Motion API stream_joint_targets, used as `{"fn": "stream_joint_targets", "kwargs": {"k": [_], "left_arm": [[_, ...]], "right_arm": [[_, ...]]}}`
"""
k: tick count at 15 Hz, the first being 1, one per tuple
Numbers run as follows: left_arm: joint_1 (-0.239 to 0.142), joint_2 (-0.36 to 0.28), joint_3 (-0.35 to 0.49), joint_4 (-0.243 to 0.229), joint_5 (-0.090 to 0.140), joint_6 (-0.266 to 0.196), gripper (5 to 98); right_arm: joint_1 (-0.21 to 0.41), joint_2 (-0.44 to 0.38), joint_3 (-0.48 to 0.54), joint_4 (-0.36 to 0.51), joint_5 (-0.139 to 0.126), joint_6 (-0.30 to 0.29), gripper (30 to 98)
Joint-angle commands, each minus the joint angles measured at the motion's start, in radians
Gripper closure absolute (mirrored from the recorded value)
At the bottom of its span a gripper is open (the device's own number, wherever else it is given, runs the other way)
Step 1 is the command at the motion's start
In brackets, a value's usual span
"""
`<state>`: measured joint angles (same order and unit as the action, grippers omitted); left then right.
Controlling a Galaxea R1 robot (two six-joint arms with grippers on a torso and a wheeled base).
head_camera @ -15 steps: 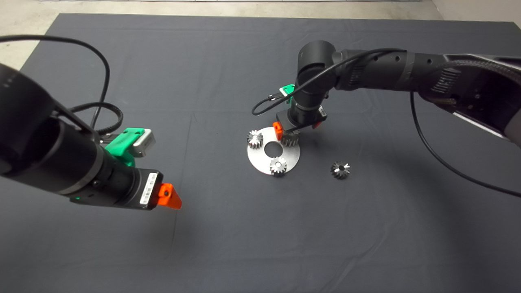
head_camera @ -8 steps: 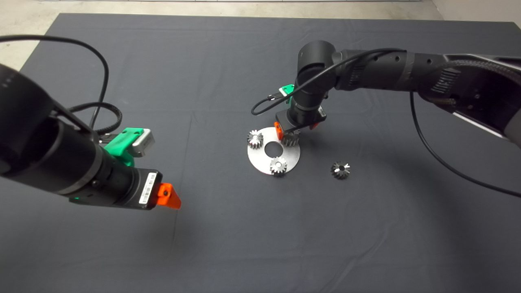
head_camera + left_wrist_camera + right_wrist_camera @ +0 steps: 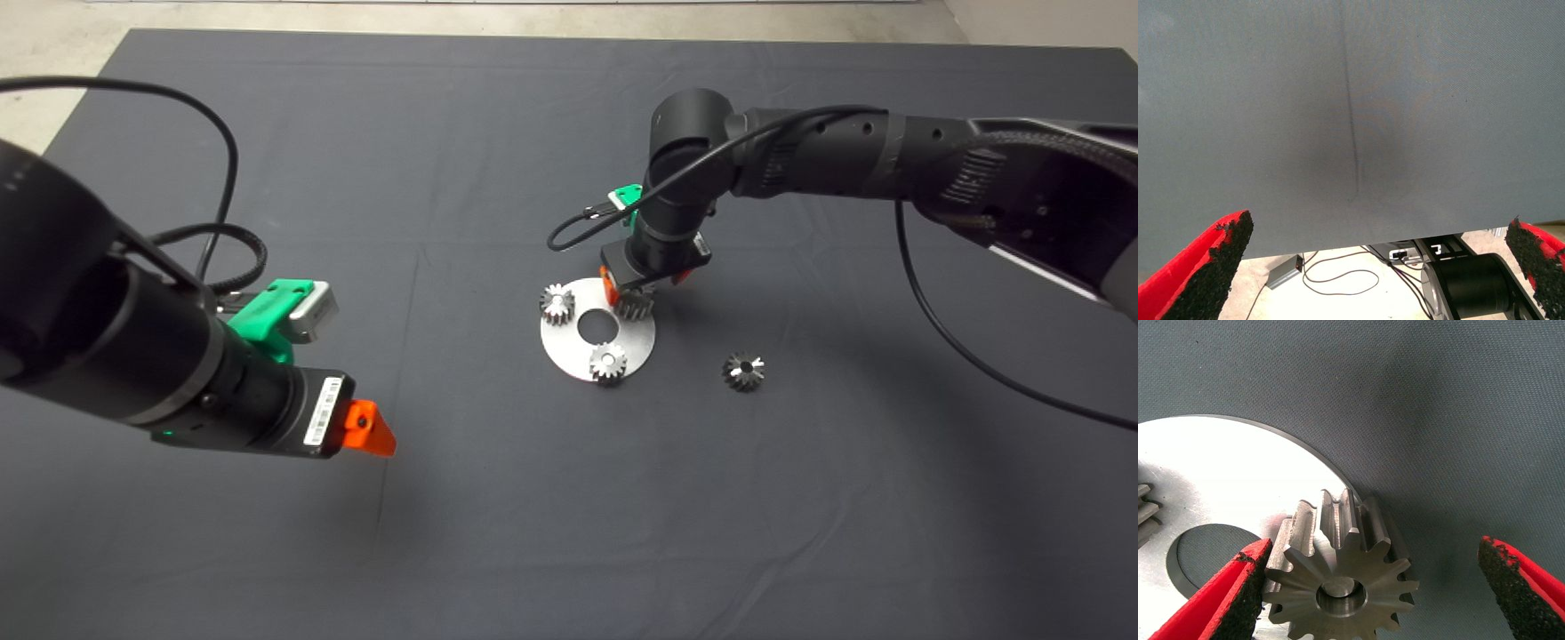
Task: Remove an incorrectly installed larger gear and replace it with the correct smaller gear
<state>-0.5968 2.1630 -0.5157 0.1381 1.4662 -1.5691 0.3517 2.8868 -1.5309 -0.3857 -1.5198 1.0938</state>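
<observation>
A round steel plate (image 3: 565, 345) lies mid-mat with three small steel gears on it. The smaller gear (image 3: 634, 304) sits at the plate's far right edge, directly under my right gripper (image 3: 642, 284). In the right wrist view this gear (image 3: 1338, 587) stands between the open fingers; one pad (image 3: 1248, 587) is at its teeth and the other pad (image 3: 1521, 587) is well apart. The larger gear (image 3: 744, 371), dark with flared teeth, lies loose on the mat to the plate's right. My left gripper (image 3: 369, 436) hovers open and empty over the mat's left part.
Two other small gears (image 3: 556, 304) (image 3: 608, 363) sit on the plate around its centre hole (image 3: 597, 327). A black cable loops from the right wrist above the plate. The left wrist view shows bare mat (image 3: 1351, 120) and floor cables beyond its edge.
My right gripper is still low over the plate; the smaller gear stays on the plate. The left arm has not moved.
</observation>
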Motion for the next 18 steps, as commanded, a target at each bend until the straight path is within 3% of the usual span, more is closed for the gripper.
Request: {"fn": "stream_joint_targets", "kwargs": {"k": [1,3,11,12,18], "left_arm": [[-0.012,-0.005,0.001,0.006,0.006,0.004,6.1],[-0.012,-0.007,0.002,0.006,0.006,0.004,6.1],[-0.012,-0.008,0.005,0.005,0.006,0.004,6.1],[-0.012,-0.008,0.008,0.005,0.006,0.004,6.1],[-0.012,-0.008,0.014,0.005,0.014,0.004,6.1]], "right_arm": [[0.021,0.007,-0.039,0.089,-0.135,0.009,48.0],[0.020,0.004,-0.037,0.133,-0.134,0.009,48.0],[0.020,0.009,-0.038,0.134,-0.135,0.009,58.3],[0.020,0.012,-0.036,0.134,-0.135,0.009,62.0],[0.020,0.016,-0.005,0.130,-0.135,0.009,67.8]]}}
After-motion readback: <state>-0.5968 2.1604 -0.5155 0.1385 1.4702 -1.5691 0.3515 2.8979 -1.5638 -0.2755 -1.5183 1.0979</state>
